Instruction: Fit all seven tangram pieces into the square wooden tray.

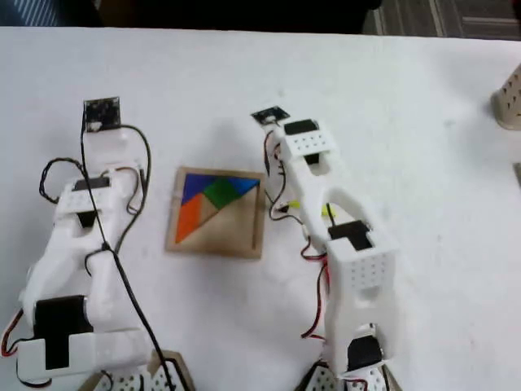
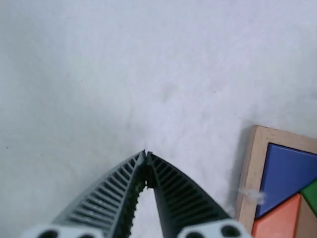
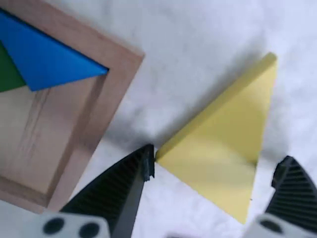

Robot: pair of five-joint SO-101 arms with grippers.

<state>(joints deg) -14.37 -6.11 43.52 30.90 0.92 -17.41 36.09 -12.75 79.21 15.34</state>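
Observation:
The square wooden tray lies between the two arms and holds a blue piece, a green piece and an orange piece. My right gripper is open and straddles a yellow triangle on the table just outside a tray corner. One fingertip touches the triangle's corner. The blue piece sits inside that corner. My left gripper is shut and empty over bare table, beside the tray's edge. A bit of yellow peeks from under the right arm.
The left arm stands left of the tray with cables trailing over it. A pale perforated object stands at the table's far right edge. The white table is open behind and to the right of the arms.

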